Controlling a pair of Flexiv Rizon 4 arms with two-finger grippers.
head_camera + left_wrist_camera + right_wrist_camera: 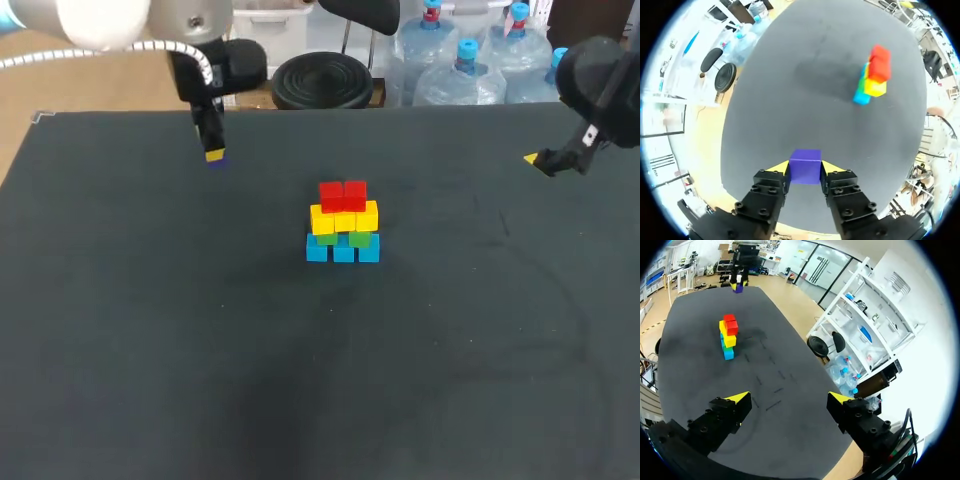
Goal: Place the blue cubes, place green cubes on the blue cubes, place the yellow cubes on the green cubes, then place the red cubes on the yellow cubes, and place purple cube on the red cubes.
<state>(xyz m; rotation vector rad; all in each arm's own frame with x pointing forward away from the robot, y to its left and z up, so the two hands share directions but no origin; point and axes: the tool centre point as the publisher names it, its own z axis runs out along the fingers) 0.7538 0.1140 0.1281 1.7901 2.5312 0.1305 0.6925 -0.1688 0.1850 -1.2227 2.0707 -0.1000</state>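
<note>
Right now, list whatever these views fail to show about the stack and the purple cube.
- Head view: the purple cube is only a sliver under the left claw, which covers the rest.
- Head view: the green cubes are mostly covered by the yellow cubes; their number is unclear.
- Head view: whatever sits behind the front blue cubes is hidden by the stack itself.

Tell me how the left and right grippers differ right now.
The left gripper is shut on the purple cube; the right gripper is open and empty. The left gripper hangs at the far left of the table, the right gripper at its far right. Both stand clear of the stack.
</note>
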